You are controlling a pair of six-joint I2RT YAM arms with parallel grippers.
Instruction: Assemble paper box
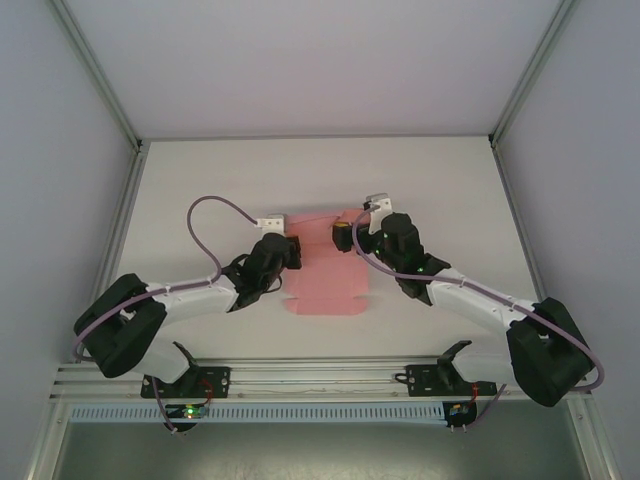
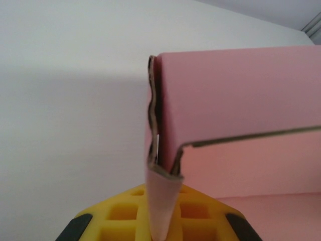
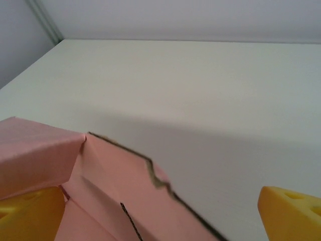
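The paper box (image 1: 320,285) is a pink die-cut card lying on the white table between the two arms, its far part folded up. My left gripper (image 1: 291,243) is at its far left corner. In the left wrist view that gripper (image 2: 161,221) is shut on a doubled-over flap edge of the paper box (image 2: 235,100), and a raised wall stands beyond it. My right gripper (image 1: 348,236) is at the far right side and stands open. In the right wrist view a folded flap of the box (image 3: 110,186) lies between its yellow fingers (image 3: 27,213), nearer the left one.
The white table (image 1: 320,175) stretches bare beyond the box to the back wall. Metal frame posts (image 1: 95,70) stand at the back corners. A purple cable (image 1: 205,215) loops above the left arm.
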